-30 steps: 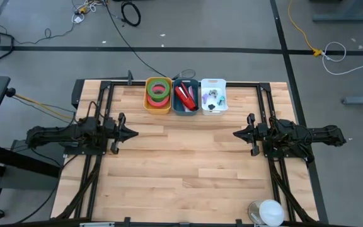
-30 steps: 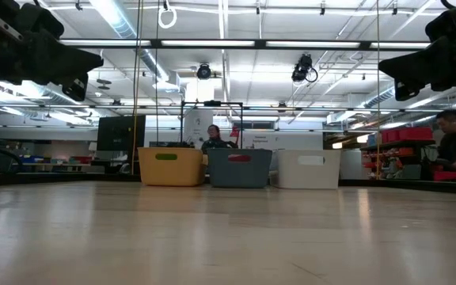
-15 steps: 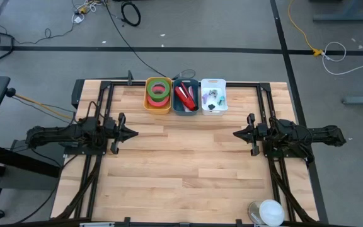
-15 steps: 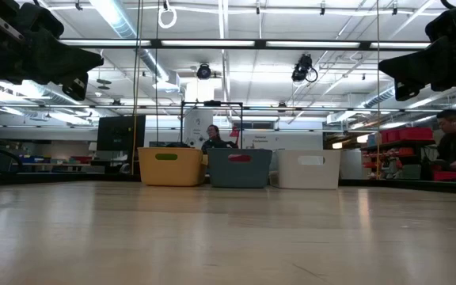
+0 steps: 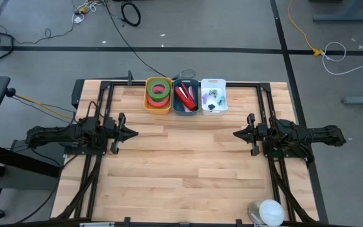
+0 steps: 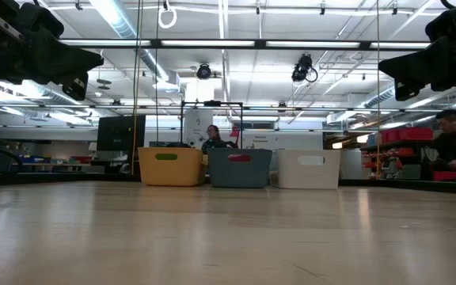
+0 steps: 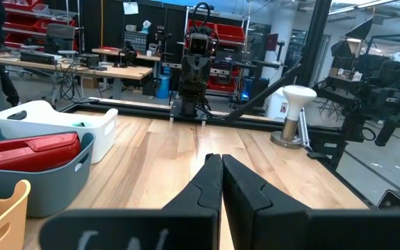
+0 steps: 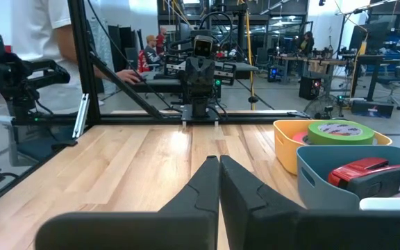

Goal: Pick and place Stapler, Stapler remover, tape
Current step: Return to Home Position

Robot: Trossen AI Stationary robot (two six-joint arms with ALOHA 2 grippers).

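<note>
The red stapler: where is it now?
High view: the red stapler lies in the dark blue bin, between the yellow bin and white bin, at the table's far edge.

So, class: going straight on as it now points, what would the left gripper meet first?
Probably the right gripper, facing it across the table; the bins sit aside.

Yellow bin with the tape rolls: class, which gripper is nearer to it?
Left. The left gripper sits a short way from the yellow bin; the right gripper is farther off, beyond the white bin.
</note>
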